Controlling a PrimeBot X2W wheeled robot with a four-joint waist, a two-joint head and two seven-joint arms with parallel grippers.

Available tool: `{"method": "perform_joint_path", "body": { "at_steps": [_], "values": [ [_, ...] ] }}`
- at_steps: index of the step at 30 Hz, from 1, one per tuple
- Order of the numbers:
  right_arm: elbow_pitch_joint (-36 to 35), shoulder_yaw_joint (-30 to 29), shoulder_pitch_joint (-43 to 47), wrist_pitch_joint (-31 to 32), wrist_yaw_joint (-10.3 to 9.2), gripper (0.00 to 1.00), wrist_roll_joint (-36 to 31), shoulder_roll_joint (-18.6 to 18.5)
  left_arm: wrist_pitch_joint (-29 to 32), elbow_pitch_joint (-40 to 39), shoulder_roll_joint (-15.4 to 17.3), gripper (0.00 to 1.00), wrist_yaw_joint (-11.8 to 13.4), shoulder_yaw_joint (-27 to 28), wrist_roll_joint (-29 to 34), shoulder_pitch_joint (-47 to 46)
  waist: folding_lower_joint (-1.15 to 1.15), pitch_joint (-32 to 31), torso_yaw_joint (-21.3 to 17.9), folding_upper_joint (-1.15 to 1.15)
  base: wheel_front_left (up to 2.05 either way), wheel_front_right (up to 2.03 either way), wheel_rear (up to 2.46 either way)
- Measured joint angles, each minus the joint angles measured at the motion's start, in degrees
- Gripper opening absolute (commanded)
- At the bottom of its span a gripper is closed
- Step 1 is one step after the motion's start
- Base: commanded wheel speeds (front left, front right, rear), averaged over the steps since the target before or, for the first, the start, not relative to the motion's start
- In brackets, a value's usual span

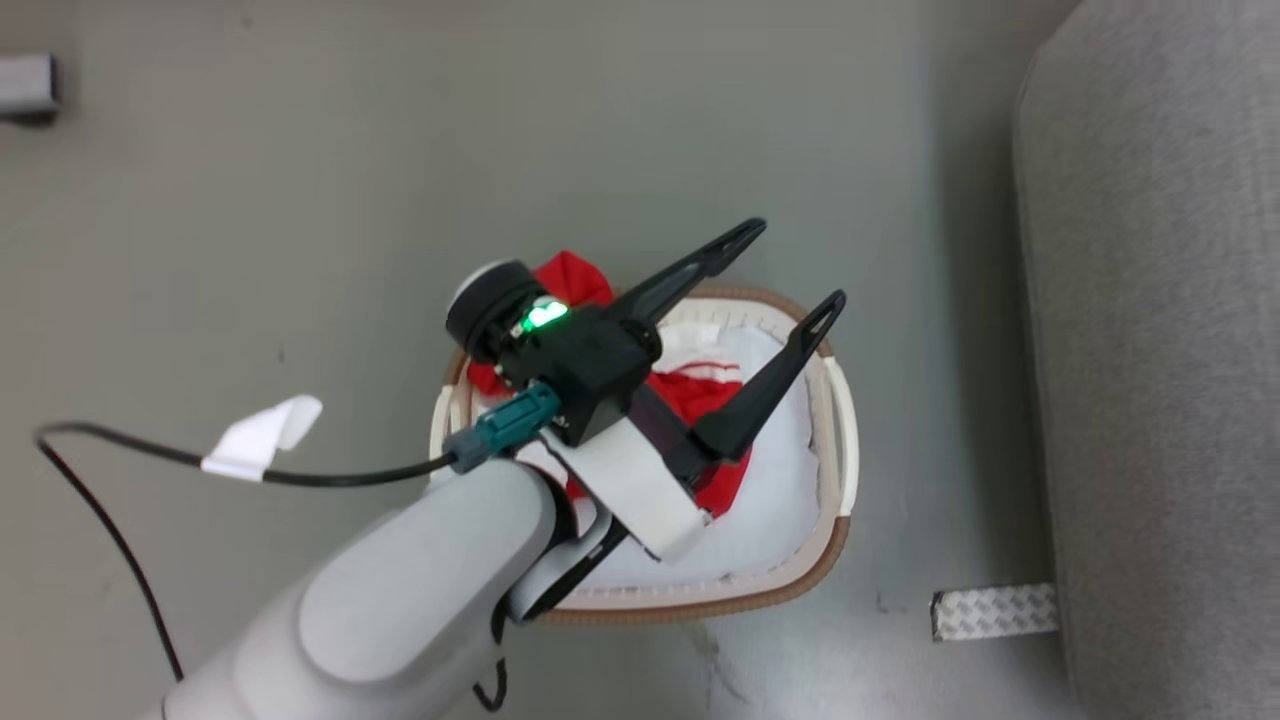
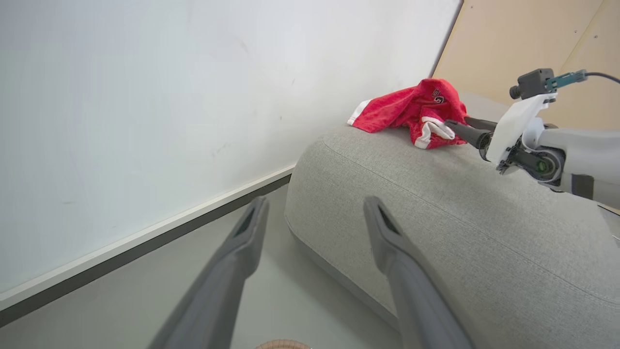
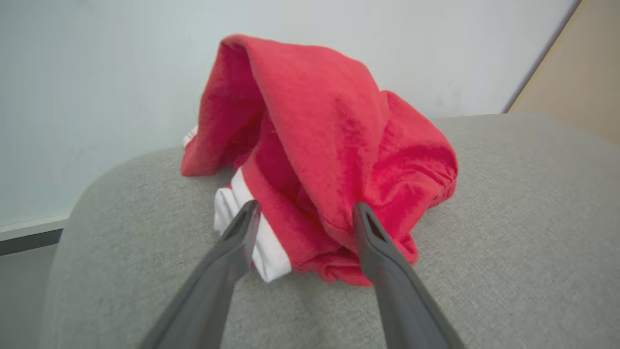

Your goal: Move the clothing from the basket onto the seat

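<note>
I count one sofa (image 2: 436, 218), at 3 o'clock of the one basket (image 1: 835, 430). There are two red jerseys. The first jersey (image 3: 339, 145) lies bunched on the sofa's rounded arm, and the second jersey (image 1: 690, 395) sits in the basket. My right end effector (image 3: 305, 209) is released, its fingers spread wide and straddling the first jersey's fold at 12 o'clock. My left end effector (image 1: 795, 265) hangs wide open and empty above the basket.

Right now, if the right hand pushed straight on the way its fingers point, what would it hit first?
The red jersey, heaped on the grey sofa just ahead of the right hand. Its spread fingers reach the cloth's edge, so there seems barely any gap, though depth is hard to judge.
</note>
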Motion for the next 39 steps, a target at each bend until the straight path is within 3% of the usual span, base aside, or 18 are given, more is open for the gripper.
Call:
{"method": "perform_joint_path", "body": {
  "at_steps": [8, 17, 25, 31, 39],
  "values": [
    [-8.3, 9.6, 9.4, -2.9, 0.01, 1.0, 2.4, 4.2, -2.2, 3.0, 0.8, 1.0, 2.5, 1.1, -2.9, 6.5, -0.01, -8.5, -0.6, 0.0, 0.0, 0.0, 0.0],
    [-20.0, 21.0, 21.9, -3.5, 0.01, 1.0, 5.1, 8.3, -5.0, 7.8, 2.2, 1.0, 6.6, 4.2, -6.1, 16.7, -0.02, -18.9, 1.4, 0.0, 0.0, 0.0, 0.0],
    [-23.4, 26.9, 31.8, -3.7, 0.01, 1.0, 5.8, 11.3, -5.8, 10.3, 3.2, 1.0, 10.0, 11.5, -6.4, 27.0, -0.03, -27.6, 4.5, 0.0, 0.0, 0.0, 0.0],
    [-24.3, 30.7, 38.0, -3.8, 0.01, 1.0, 6.0, 13.0, -5.8, 9.9, 2.9, 1.0, 10.3, 19.1, -2.9, 36.1, -0.03, -32.7, 5.8, 0.0, 0.0, 0.0, 0.0],
    [-23.9, 33.4, 42.5, -3.8, 0.01, 1.0, 6.6, 13.9, -5.8, 8.8, -0.5, 1.0, 8.2, 29.3, 1.6, 44.7, -0.02, -35.4, 5.2, 0.0, 0.0, 0.0, 0.0]
  ]
}}
